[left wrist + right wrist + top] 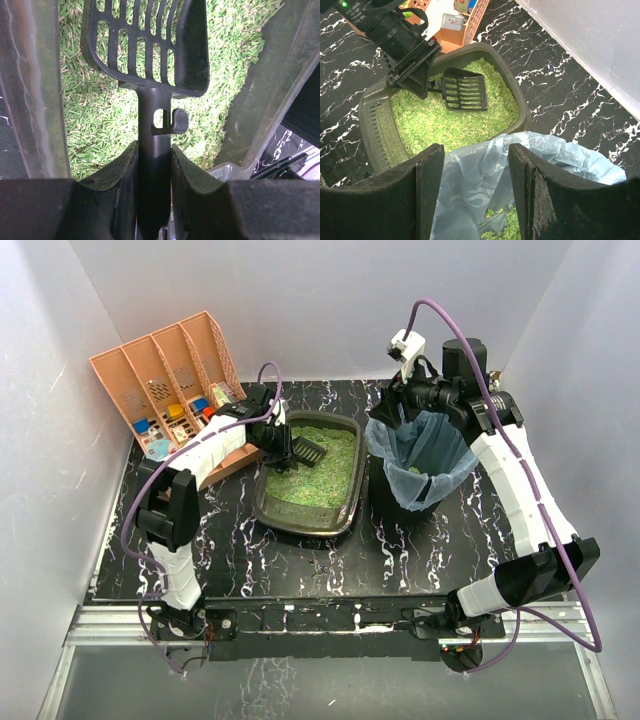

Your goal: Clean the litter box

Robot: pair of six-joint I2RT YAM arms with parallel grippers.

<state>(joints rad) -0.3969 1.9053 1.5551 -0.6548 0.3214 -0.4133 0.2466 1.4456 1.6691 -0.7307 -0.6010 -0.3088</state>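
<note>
— Two arms, one tray: where does the litter box (304,526) sit?

— Centre of the overhead view, on the black marbled table (450,540), filled with green litter (320,480). The peach slotted organiser (160,380) stands at upper left. The black bin (400,508) with its pale blue liner (432,458) is just right of the tray.

— And the left gripper (287,452)?

— Its fingers are pinched narrow on the handle of a black slotted scoop (311,450), whose blade is over the litter in the tray's upper half. The left wrist camera shows the handle clamped between both pads. The frame edge cuts off the blade's top, and whether the blade touches the litter is hard to make out.

— The right gripper (476,150)?

— It is above the bin's rim, fingers (427,190) apart, with the liner showing in the gap. Whether either pad touches the plastic cannot be told. The fingers hide part of the bin's mouth. A few spilled pellets (501,227) show inside the bag at lower centre. The organiser is cropped at that frame's top.
</note>
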